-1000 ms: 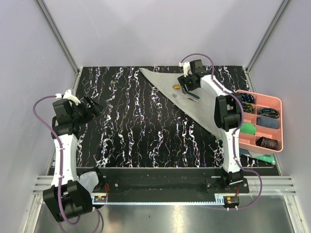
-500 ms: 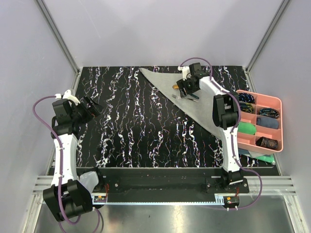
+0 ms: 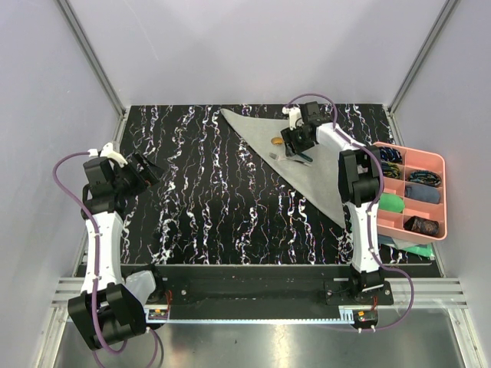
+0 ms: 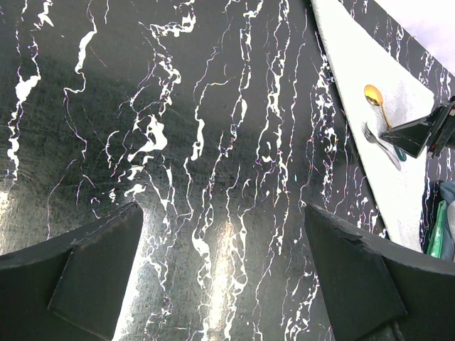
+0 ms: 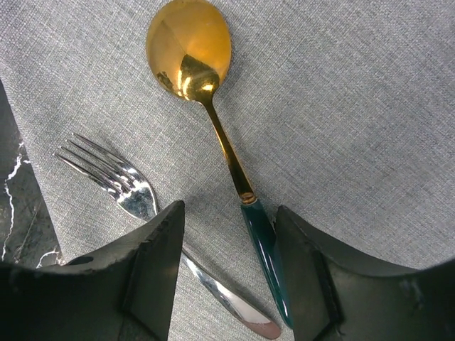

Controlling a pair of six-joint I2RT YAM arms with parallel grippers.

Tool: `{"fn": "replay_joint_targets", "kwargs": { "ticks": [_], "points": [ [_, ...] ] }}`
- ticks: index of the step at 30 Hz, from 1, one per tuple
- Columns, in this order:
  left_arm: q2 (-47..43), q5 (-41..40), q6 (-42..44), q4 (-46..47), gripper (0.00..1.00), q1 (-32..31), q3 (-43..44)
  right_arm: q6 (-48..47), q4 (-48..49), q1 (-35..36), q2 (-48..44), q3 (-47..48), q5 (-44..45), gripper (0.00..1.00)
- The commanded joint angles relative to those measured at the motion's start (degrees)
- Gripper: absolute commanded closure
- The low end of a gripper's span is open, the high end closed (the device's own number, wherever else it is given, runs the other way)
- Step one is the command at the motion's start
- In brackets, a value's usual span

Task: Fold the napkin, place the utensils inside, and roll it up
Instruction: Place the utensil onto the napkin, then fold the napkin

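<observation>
- One pink tray (image 3: 438, 162) is sitting at the right edge of the worktop (image 3: 215, 192), divided into compartments.
- Its compartments are holding small bundles: blue-and-yellow coils (image 3: 391, 156) at the far end, a grey-blue roll (image 3: 422, 193) in the middle, a bright green piece (image 3: 391, 203) and a dark roll (image 3: 422, 225) toward the near end.
- A teal-green cloth (image 3: 420, 250) is poking out at the tray's near edge.
- The napkin (image 3: 314, 180) is lying flat on the far right part of the worktop, folded into a long triangle, with its tip pointing to the far left.
- The spoon (image 5: 188, 50) and the fork (image 5: 117, 181) are lying side by side on the napkin, with the fork's tines close to the cloth's edge.
- The right pincer (image 5: 227, 213) is hovering low over the two handles with its jaws standing apart, straddling them.
- The spoon's teal handle is running just beside one finger and the fork's handle is passing under the other.
- Neither piece is looking pinched or lifted.
- The right arm (image 3: 357, 180) is reaching far out from its base, with its wrist bending down over the napkin.
- The left pincer (image 4: 222, 213) is hanging spread wide and gripping nothing, above bare worktop and well apart from the napkin.
- The left arm (image 3: 103, 215) is standing folded at the left side, with its elbow raised and its pincer pointing toward the middle.
</observation>
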Motion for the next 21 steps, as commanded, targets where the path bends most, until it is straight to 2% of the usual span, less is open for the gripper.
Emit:
{"fn": "replay_joint_targets", "kwargs": {
  "ticks": [1, 9, 21],
  "points": [
    [-0.3, 1.6, -0.5, 2.7, 0.01, 0.3, -0.1, 2.3, -1.3, 0.2, -4.6, -1.8, -0.4, 0.40],
    [-0.3, 1.8, -0.6, 2.8, 0.01, 0.3, -0.1, 4.1, -1.2, 1.6, -7.0, -5.1, -0.3, 0.53],
    [-0.4, 2.4, -0.7, 3.0, 0.01, 0.3, -0.2, 8.5, -1.7, 5.0, -9.2, -7.5, 1.4, 0.57]
  ]
}}
